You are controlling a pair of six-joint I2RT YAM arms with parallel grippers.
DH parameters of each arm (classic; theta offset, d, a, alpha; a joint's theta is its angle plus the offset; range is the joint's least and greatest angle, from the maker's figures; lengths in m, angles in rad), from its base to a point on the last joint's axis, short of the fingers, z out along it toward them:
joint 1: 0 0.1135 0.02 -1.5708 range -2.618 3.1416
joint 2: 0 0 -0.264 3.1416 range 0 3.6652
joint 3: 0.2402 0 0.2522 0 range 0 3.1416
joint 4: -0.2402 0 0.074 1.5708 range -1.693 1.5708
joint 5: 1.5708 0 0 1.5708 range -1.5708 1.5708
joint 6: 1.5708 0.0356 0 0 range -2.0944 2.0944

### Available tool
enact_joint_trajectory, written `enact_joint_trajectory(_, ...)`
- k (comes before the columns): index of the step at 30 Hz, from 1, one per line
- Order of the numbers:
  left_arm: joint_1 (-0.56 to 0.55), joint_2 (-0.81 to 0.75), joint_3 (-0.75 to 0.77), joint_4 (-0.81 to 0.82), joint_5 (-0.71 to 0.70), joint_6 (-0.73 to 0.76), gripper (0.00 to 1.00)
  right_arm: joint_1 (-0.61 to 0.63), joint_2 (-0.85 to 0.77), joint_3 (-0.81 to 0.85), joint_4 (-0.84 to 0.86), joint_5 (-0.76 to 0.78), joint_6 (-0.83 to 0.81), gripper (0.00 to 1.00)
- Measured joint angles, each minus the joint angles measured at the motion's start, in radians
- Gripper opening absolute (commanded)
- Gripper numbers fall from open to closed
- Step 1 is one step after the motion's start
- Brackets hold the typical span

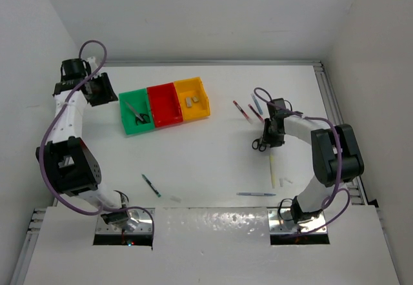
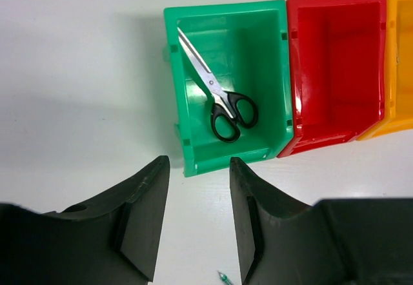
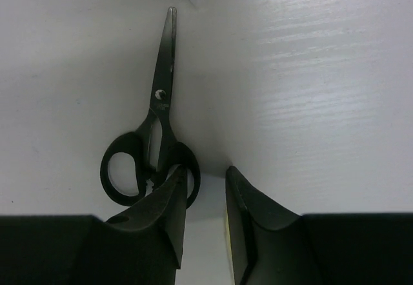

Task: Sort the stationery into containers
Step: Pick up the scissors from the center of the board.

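Where the white surface (image 1: pixel 206 162) runs toward its far left, three joined bins sit in a row: the green bin (image 1: pixel 133 94) on the left, the red bin (image 1: pixel 162 104) in the middle and the yellow bin (image 1: pixel 201 109) on the right. My left fingers (image 2: pixel 151 188) hover just short of the green bin's near wall, spread apart with only bare surface between them. One pair of scissors (image 2: pixel 218 97) lies closed inside the green bin, blades toward its far left corner and black handles toward me. My right fingers (image 3: pixel 171 201) are low over the right side of the surface, well apart from the bins, with a narrow gap between them and nothing pinched in it. A second pair of scissors (image 3: pixel 161 95) lies flat just beside them, blades closed and pointing away, one black handle loop tucked against the tip of one finger; whether it touches I cannot tell. A pale stick (image 1: pixel 272 169) lies near my right arm's side, a blue pen (image 1: pixel 255 195) close to the near edge, and a teal pen (image 1: pixel 151 185) between the bins and the near edge. Two red-white pens (image 1: pixel 240 109) lie just beyond my right fingers. Two small eraser blocks (image 1: pixel 191 99) rest inside the yellow bin
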Motion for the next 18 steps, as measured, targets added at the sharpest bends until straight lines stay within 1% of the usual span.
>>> enact_joint_trajectory(2,0.008,-0.003,0.000,0.000,0.001,0.000,0.40,0.000,0.002,0.000,0.003,0.002,0.000,0.23)
enact_joint_trajectory(3,0.011,-0.003,0.000,0.000,0.001,0.000,0.40,0.000,0.004,0.000,0.006,0.002,0.000,0.14)
enact_joint_trajectory(6,0.016,-0.004,0.000,0.000,0.002,0.000,0.40,0.001,0.007,0.001,0.016,-0.008,-0.001,0.00)
enact_joint_trajectory(10,0.016,-0.004,0.000,-0.002,0.016,0.000,0.40,0.012,0.006,0.002,0.019,0.008,-0.001,0.00)
enact_joint_trajectory(13,0.007,-0.004,0.004,-0.018,0.035,0.011,0.40,0.030,-0.010,-0.008,0.019,0.055,-0.007,0.00)
enact_joint_trajectory(15,-0.006,-0.003,0.016,-0.044,0.040,0.025,0.40,0.046,-0.047,-0.026,0.008,0.093,-0.011,0.00)
enact_joint_trajectory(18,-0.050,-0.003,0.051,-0.072,0.051,0.045,0.39,0.085,-0.153,-0.039,-0.008,0.159,-0.019,0.00)
